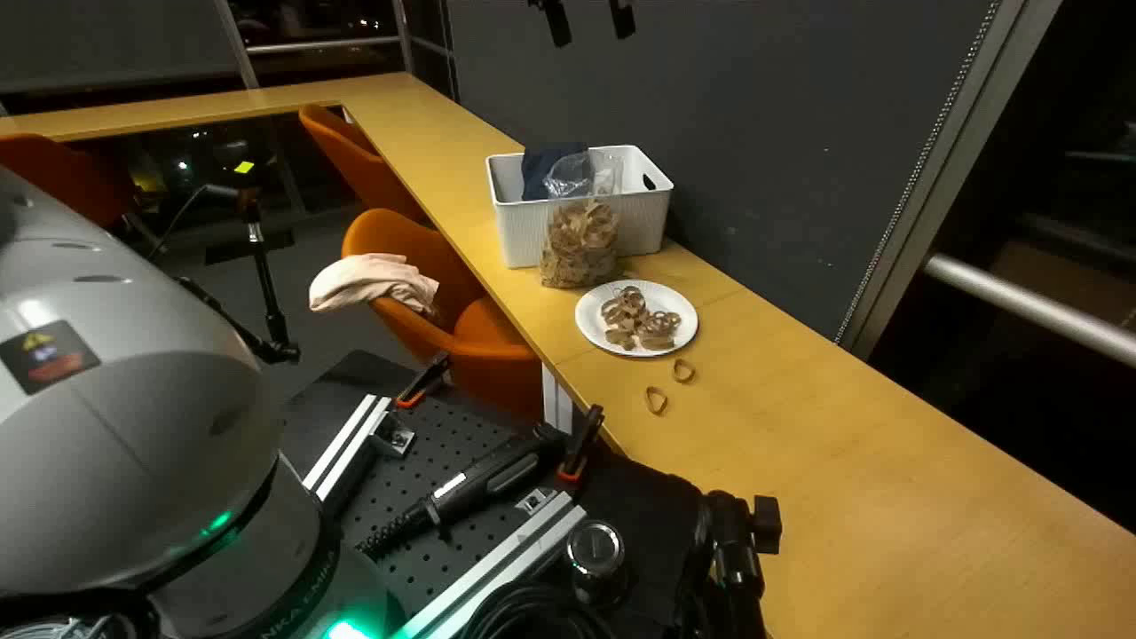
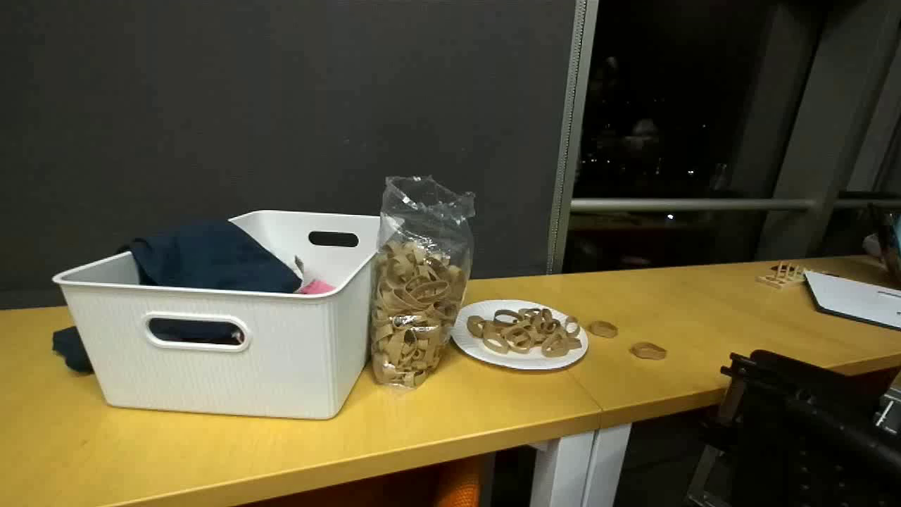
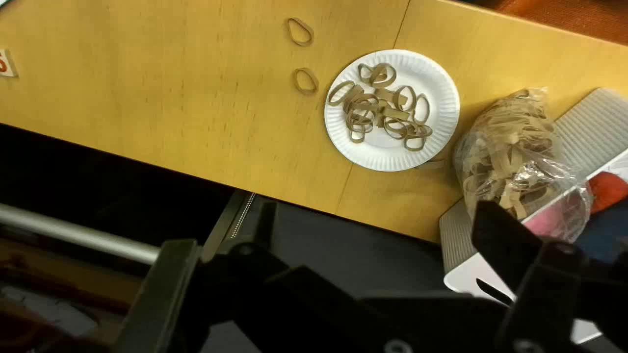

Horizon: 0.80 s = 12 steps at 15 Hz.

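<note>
Gripper (image 1: pixel 592 34): released, jaws apart, top centre of an exterior view;
Rubber bands (image 3: pixel 392 113): tan flat loops, jumbled on white plate (image 3: pixel 444 98), upper right-centre of wrist view;
Loose bands (image 3: pixel 305 91): two, left of plate there

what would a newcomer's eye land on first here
Probably the clear bag of tan rubber bands, standing on the wooden table between the white basket and the paper plate. Next might come the pile of bands on that plate, with two loose bands on the tabletop beside it. The hand, fingers apart, peeks in at the top edge of an exterior view.
</note>
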### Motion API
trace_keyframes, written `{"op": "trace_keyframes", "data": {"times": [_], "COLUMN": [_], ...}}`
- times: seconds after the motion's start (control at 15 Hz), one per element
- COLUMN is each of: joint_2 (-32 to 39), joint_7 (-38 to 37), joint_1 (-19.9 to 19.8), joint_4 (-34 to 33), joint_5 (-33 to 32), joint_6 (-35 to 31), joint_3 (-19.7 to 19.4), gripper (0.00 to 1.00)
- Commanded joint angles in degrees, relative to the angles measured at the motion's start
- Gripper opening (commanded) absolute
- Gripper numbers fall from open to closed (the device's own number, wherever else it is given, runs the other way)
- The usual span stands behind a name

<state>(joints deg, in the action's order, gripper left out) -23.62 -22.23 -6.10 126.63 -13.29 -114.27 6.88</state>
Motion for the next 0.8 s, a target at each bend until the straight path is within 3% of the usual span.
{"op": "trace_keyframes", "data": {"times": [0.0, 0.4, 0.73], "joint_2": [0.07, -0.16, 1.45], "joint_7": [-0.20, 0.36, -0.15], "joint_1": [0.71, 0.93, 1.11], "joint_4": [-0.29, 0.53, 11.15], "joint_5": [-0.27, 0.29, 0.33], "joint_6": [0.18, -0.57, -10.18], "joint_3": [-0.59, -0.90, -1.94], "gripper": [1.00, 1.00, 1.00]}}
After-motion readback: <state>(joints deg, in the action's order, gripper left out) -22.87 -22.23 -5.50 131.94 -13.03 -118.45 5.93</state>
